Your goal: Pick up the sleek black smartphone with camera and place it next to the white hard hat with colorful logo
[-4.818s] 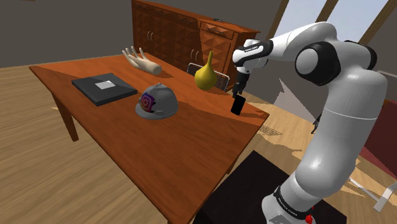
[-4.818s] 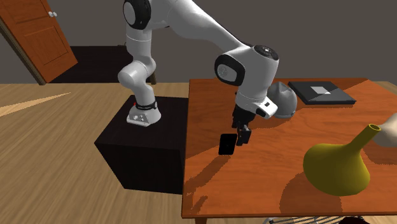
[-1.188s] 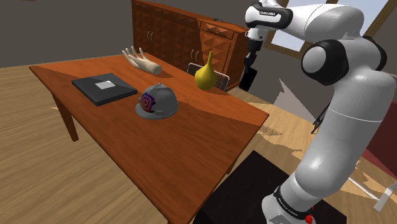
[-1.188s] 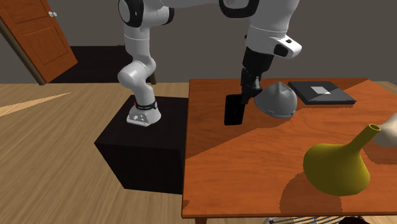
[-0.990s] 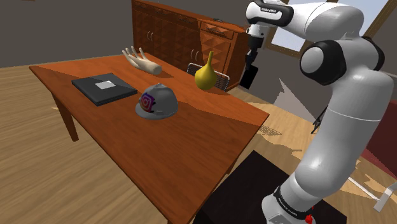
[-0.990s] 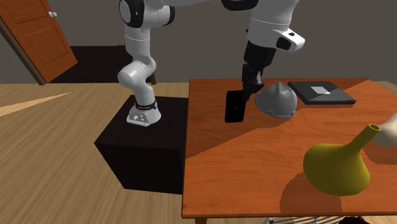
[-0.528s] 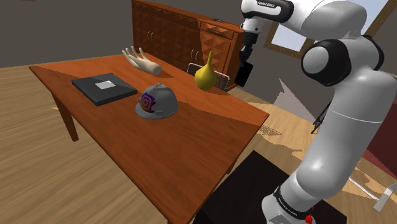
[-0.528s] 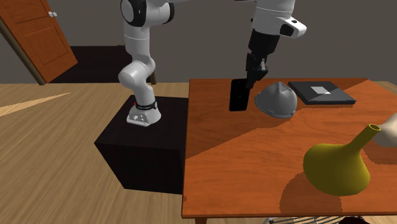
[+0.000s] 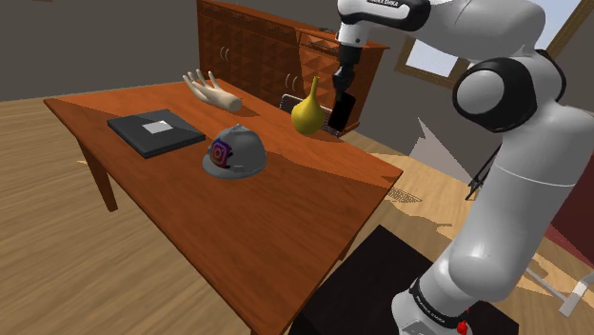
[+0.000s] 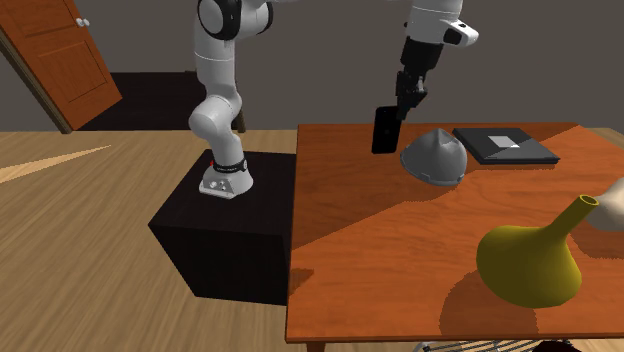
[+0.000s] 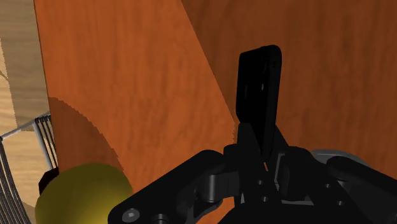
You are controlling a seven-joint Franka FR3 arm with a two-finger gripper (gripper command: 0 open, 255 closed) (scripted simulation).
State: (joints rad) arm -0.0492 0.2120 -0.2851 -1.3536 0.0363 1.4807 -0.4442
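Observation:
My gripper (image 9: 342, 84) is shut on the black smartphone (image 9: 342, 110), which hangs upright from its fingers well above the wooden table (image 9: 286, 219). In the second exterior view the smartphone (image 10: 385, 130) hangs beside and above the hard hat (image 10: 434, 157), with my gripper (image 10: 404, 100) clasping its top end. The grey hard hat (image 9: 232, 150) with a purple and red logo rests on the table, further toward the shoulder view's left. In the wrist view the smartphone (image 11: 259, 95) stands out between the fingers of my gripper (image 11: 261, 147), over the tabletop.
A yellow gourd-shaped vase (image 9: 307, 108) stands close beside the phone in the shoulder view. A dark flat book (image 9: 155, 131) and a pale hand model (image 9: 211, 89) lie further along the table. A wooden cabinet (image 9: 267, 48) stands behind. A wire chair back (image 11: 25, 153) is at the table edge.
The arm has swung the phone toward the shoulder view's left and a little higher, from past the table's edge to beside the yellow vase. The grip has stayed shut on it.

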